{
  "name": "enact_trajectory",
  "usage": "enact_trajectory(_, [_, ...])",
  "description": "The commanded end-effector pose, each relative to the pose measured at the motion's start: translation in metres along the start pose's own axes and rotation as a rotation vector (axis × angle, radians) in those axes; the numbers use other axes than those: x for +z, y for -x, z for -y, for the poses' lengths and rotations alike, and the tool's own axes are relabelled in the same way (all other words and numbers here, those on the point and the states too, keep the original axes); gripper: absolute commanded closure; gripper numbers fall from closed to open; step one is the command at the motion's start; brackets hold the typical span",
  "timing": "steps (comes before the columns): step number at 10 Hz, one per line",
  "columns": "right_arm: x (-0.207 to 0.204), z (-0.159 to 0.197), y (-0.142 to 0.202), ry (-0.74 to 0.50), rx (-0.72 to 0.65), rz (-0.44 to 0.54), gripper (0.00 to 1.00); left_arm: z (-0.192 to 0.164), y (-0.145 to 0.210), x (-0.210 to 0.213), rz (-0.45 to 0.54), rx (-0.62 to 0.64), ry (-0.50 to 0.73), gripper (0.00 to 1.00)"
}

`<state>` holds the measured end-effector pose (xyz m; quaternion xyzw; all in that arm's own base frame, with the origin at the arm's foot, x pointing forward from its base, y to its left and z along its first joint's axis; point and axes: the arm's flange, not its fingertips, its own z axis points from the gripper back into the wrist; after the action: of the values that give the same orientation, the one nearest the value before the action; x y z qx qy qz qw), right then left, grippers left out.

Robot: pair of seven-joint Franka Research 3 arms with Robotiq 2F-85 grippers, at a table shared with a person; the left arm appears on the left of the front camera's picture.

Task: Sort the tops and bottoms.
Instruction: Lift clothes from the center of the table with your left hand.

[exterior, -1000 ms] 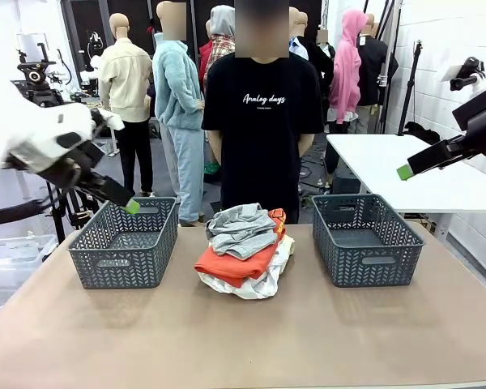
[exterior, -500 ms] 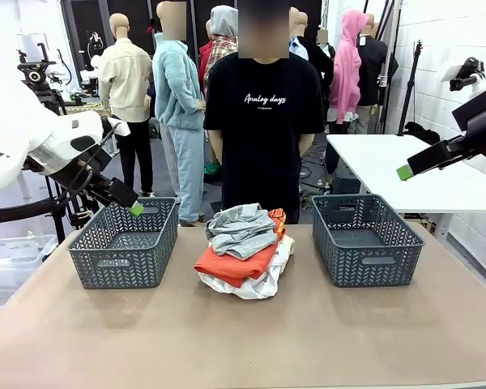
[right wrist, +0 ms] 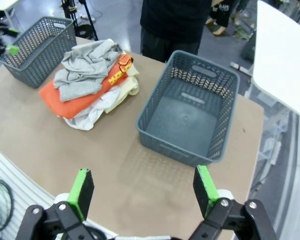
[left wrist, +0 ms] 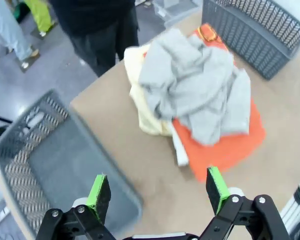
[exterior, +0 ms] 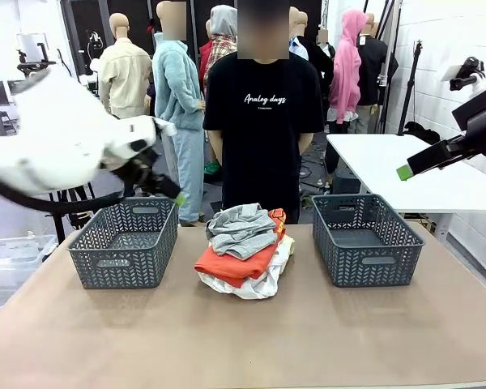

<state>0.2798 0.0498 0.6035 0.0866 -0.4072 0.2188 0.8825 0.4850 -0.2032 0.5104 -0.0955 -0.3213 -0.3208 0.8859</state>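
The grey garment [exterior: 241, 228] is covering much of the orange-red garment [exterior: 227, 263] beneath it, and the white garment [exterior: 267, 279] below that is showing just crumpled edges, its print too small to tell. Left of the grey garment, the left basket [left wrist: 65, 165] is smearing with motion blur in the left wrist view and running off its edge.

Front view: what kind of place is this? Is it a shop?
Probably a robot lab, not a shop: a white robot arm hangs over a table holding two grey baskets and a pile of clothes to sort.
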Motion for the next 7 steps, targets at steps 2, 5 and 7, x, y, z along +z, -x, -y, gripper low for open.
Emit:
enact_trajectory(2, [-0.001,-0.001,0.0,-0.002,-0.011,-0.008,0.0,-0.023,-0.06,-0.066,-0.041,-0.055,0.049,0.0])
enact_trajectory(5, [-0.001,-0.001,0.0,-0.002,-0.011,-0.008,0.0,-0.036,-0.07,-0.111,-0.09,-0.08,0.069,0.0])
enact_trajectory(7, [-0.001,-0.001,0.0,-0.002,-0.011,-0.008,0.0,-0.035,-0.073,-0.136,-0.135,-0.086,0.121,0.0])
